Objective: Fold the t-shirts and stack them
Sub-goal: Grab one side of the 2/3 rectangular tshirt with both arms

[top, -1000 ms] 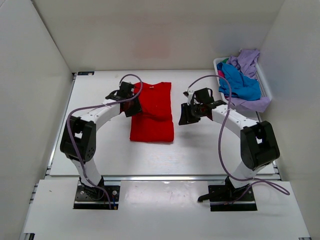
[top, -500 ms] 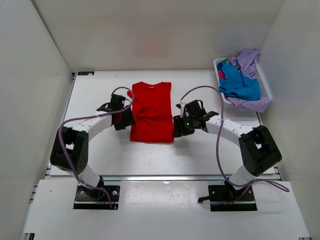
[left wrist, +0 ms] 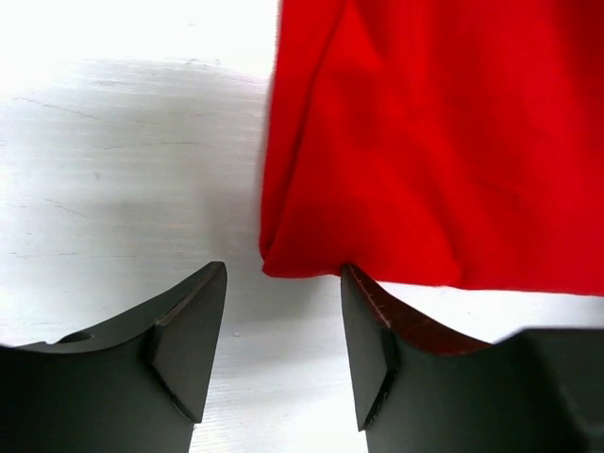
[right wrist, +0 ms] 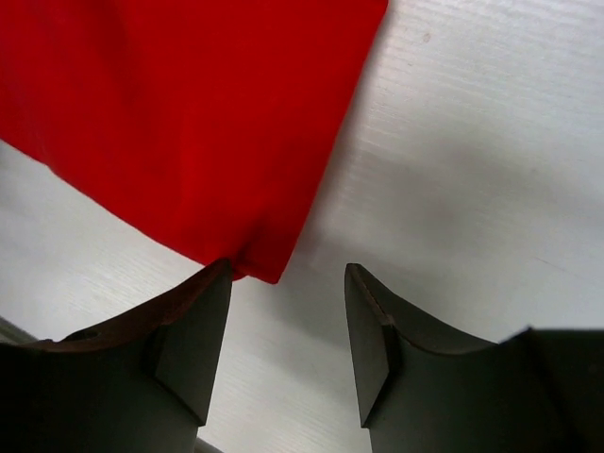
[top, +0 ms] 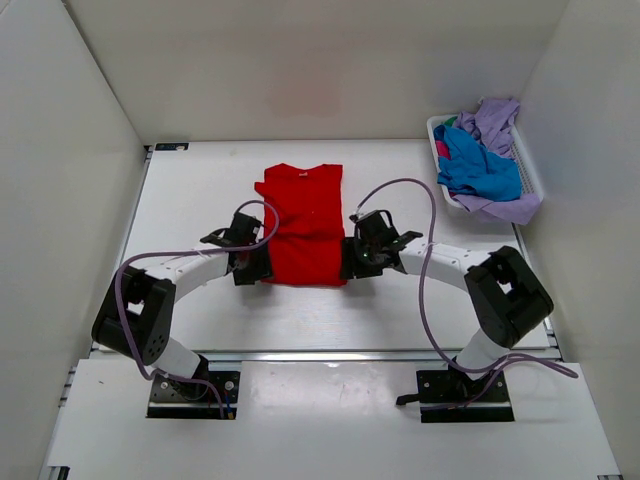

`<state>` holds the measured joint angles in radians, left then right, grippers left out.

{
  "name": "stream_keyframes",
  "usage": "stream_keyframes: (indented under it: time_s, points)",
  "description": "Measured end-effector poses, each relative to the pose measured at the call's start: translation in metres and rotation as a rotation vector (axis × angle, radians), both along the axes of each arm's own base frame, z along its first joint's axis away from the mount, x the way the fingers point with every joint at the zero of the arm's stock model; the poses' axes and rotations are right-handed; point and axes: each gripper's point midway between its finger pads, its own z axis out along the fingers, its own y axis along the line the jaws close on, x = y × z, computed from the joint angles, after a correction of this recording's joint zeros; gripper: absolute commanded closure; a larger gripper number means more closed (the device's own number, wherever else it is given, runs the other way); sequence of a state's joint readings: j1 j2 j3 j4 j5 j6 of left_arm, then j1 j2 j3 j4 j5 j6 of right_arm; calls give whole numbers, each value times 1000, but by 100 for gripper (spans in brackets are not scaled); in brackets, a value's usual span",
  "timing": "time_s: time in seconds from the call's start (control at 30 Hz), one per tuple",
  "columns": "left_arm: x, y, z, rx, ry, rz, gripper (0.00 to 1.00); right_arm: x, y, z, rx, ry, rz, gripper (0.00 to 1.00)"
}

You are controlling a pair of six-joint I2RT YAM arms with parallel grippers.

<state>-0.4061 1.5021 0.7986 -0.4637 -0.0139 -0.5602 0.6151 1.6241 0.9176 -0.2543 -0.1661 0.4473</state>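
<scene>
The red t-shirt lies flat in the middle of the table, folded into a narrow strip with its collar at the far end. My left gripper is open at the shirt's near left corner, which sits just ahead of the open jaws. My right gripper is open at the near right corner, also just ahead of its jaws. Neither gripper holds cloth. Blue and lavender t-shirts lie piled in the basket.
The white slatted basket stands at the far right against the right wall. White walls enclose the table on the left, back and right. The table's near edge runs just behind the arm bases.
Both grippers moved toward me along the shirt's sides, from mid-shirt to its near corners.
</scene>
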Motion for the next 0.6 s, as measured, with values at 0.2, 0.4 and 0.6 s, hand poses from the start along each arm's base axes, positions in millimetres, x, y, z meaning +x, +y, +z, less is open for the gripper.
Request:
stream_keyframes:
  time_s: [0.2, 0.4, 0.6]
  points:
    - [5, 0, -1, -4, -19, 29, 44, -4, 10, -13, -39, 17, -22, 54]
    - [13, -1, 2, -11, -51, 51, 43, -3, 13, -15, -49, 15, -69, 57]
    - [18, -3, -6, 10, -49, 62, 47, -2, 13, -16, -74, 18, -98, 56]
